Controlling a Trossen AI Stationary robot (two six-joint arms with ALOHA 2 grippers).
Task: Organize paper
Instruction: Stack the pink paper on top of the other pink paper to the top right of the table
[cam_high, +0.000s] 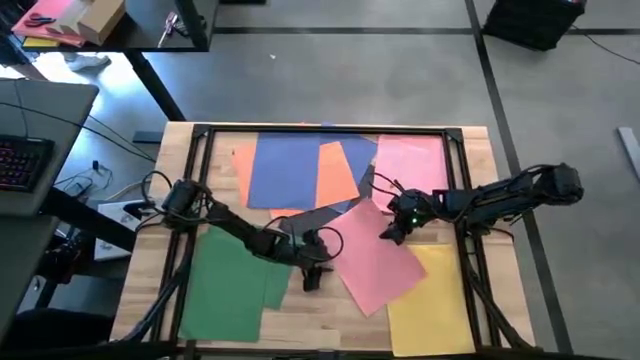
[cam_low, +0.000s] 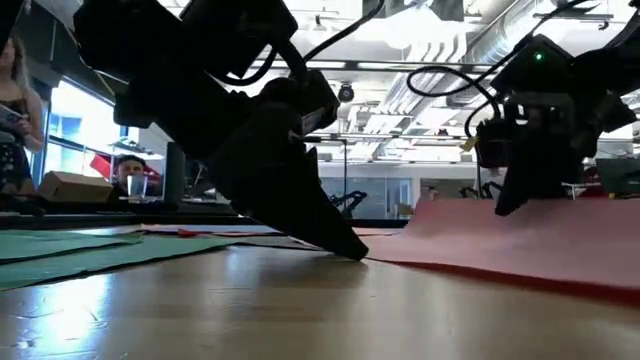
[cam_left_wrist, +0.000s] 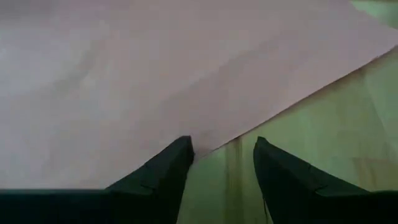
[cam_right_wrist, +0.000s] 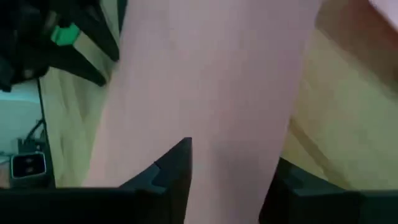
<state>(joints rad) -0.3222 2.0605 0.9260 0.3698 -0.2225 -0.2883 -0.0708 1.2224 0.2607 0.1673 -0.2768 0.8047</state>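
Coloured paper lies over the wooden table (cam_high: 300, 320): blue (cam_high: 290, 170), orange (cam_high: 336, 172), dark grey (cam_high: 318, 214), green (cam_high: 235, 285), yellow (cam_high: 435, 300), a pink sheet at the far right (cam_high: 412, 160), and a slanted pink sheet (cam_high: 378, 265) in the middle. My left gripper (cam_high: 312, 278) (cam_left_wrist: 222, 149) is open, low at that slanted sheet's left edge. Open as well, my right gripper (cam_high: 392, 232) (cam_right_wrist: 233, 158) stands over the same sheet's far part, one finger on either side of a strip of pink. My left gripper slants down from the table's left, its tips at the tabletop (cam_low: 352, 250). One fingertip (cam_left_wrist: 181, 152) sits at the slanted pink sheet's left edge (cam_left_wrist: 208, 144), the other over bare wood. The sheet's far part is raised off the table. My right gripper points down onto the pink sheet (cam_low: 520, 225); whether its tips touch it, I cannot tell.
A black frame (cam_high: 320, 130) runs around the table's far and side edges. Bare wood shows near the front edge between the green and pink sheets. A desk with a keyboard (cam_high: 20, 160) stands off the left side. People (cam_low: 130, 175) are in the room behind.
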